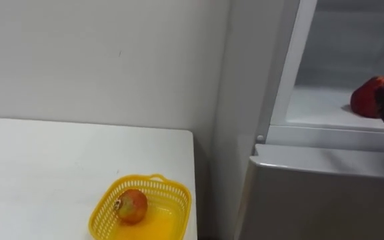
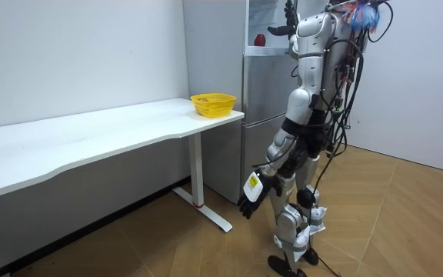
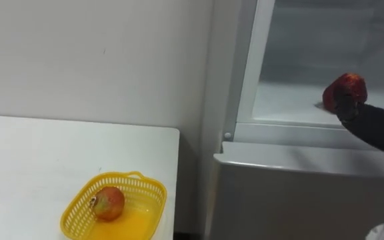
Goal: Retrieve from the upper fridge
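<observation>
Well, the robot stands right up against the fridge [image 2: 261,115], at the end of the table [image 2: 91,131], with its right arm raised into the open upper compartment. The right robot hand [image 3: 373,124] is dark and reaches in from the right, its tip laid against the lower front of a red fruit [image 3: 347,88]. From where I look I cannot tell whether it is clasping the fruit or merely touching it. The red fruit sits on the white shelf [image 3: 289,105] of that compartment, just above and to the left of the robot hand's tip, and near the shelf's front edge.

Below the right robot hand runs the grey top of the closed lower door [image 3: 299,163]. Well off to its left and lower down, a yellow basket [image 1: 104,208] stands on the table, near the corner closest to the fridge. Inside it lies a second fruit [image 1: 133,205], reddish-orange, resting towards the basket's left side.

The left robot hand [image 2: 250,200] hangs low beside the robot's thigh, loose and relaxed, holding nothing, far beneath the raised one.
</observation>
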Available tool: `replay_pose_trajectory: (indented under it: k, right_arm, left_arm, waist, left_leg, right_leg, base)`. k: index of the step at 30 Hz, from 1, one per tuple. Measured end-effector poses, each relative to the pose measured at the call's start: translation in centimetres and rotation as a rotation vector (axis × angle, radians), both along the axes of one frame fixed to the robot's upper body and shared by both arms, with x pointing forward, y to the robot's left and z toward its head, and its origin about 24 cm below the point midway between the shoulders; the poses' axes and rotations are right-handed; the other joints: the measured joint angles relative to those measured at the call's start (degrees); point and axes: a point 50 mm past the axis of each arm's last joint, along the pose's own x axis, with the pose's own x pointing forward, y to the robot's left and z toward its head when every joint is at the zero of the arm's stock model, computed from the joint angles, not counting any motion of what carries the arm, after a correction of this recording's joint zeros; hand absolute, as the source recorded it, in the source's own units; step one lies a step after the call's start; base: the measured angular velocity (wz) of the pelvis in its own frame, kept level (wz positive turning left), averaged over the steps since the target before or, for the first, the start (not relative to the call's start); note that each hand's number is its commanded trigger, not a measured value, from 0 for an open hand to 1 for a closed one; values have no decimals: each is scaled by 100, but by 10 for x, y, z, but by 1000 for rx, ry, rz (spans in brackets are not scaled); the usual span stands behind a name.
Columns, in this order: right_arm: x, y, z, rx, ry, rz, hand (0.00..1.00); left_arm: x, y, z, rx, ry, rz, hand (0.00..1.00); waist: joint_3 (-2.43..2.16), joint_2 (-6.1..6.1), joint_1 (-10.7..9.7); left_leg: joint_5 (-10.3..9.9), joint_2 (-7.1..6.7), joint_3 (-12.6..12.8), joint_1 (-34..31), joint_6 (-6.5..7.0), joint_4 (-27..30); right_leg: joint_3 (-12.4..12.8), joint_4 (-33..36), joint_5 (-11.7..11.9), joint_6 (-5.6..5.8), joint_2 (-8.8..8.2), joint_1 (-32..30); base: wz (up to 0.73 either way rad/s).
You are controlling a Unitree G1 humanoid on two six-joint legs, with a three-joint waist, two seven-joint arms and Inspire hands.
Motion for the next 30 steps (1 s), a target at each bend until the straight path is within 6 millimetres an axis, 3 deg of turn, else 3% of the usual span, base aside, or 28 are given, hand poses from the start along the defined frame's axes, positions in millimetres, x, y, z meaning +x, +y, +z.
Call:
replay_pose_trajectory:
  k: [5,9,14,18,22,30]
  right_arm:
    - [7,-11,7,22,18,-6,0]
    - [14,-17,9,9,51,-10,0]
    - [24,-29,11,66,85,-22,0]
    - [30,-31,18,81,86,-26,0]
    - [36,-36,8,95,152,-7,0]
    - [52,-38,-19,70,388,73,0]
  left_arm:
    - [-6,5,2,18,8,9,0]
    - [-5,6,2,20,12,8,0]
    - [-7,8,2,19,24,15,0]
    - [-8,10,3,6,47,22,0]
    - [-6,13,4,13,36,17,0]
    - [-5,15,8,23,12,7,0]
  waist:
    - [-25,-59,-18]
    - [-15,-65,-11]
    - [42,-139,-1]
    - [30,-182,-10]
    - [-9,-223,0]
    - [-12,-217,-9]
  left_leg:
    - [0,-6,-88,-45,0,0]
    - [0,-3,-89,-41,0,0]
    - [0,4,-87,-62,0,-2]
    - [0,-6,-100,-180,0,103]
    - [0,-13,-142,-179,1,146]
    - [-3,-16,-199,-247,4,181]
  right_leg:
    - [-92,8,3,4,-12,0]
    - [-93,27,3,3,-13,-1]
    - [-93,110,0,3,-21,-49]
    - [-120,115,3,0,-32,-124]
    - [-194,114,3,0,-44,-116]
    - [-264,145,5,-1,-57,-119]
  base:
    - [8]
    - [0]
    - [0]
    - [2]
    - [8]
    - [4]
